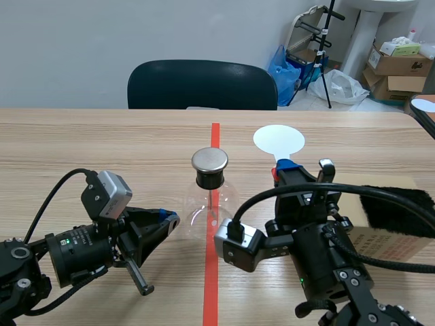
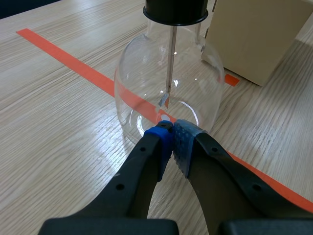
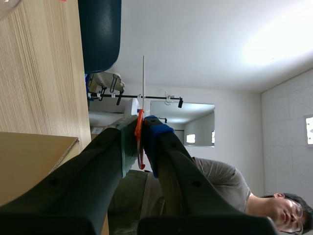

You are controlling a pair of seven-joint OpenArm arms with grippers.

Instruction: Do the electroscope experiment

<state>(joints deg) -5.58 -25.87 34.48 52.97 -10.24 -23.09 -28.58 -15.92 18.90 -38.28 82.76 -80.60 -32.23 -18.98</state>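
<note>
1. The glass flask (image 1: 211,201) stands upright at the middle of the table (image 1: 102,142), on the red tape line (image 1: 215,136).
2. A black stopper (image 1: 209,180) plugs its neck, with a round metal cap (image 1: 209,160) on top. In the left wrist view a thin rod (image 2: 171,58) hangs from the stopper down inside the glass.
3. The left claw (image 1: 166,219) lies low on the table beside the flask. Its fingers are together with nothing between them. In its own view the blue fingertips (image 2: 161,139) sit right at the foot of the glass; I cannot tell whether they touch it.
4. The right claw (image 1: 282,168) is raised on the other side of the flask, pointing level toward the far side of the table, and is clamped on a red handle (image 3: 139,132).
5. That handle carries a white disc (image 1: 279,140), which is held out flat beyond the claw's tips, higher than the metal cap and apart from it.
6. A cardboard box (image 1: 380,241) sits on the table behind the right arm, with a piece of black fur (image 1: 401,207) lying on it.
7. A dark chair (image 1: 202,85) stands at the far edge of the table.
8. A person (image 3: 220,176) shows in the right wrist view.
</note>
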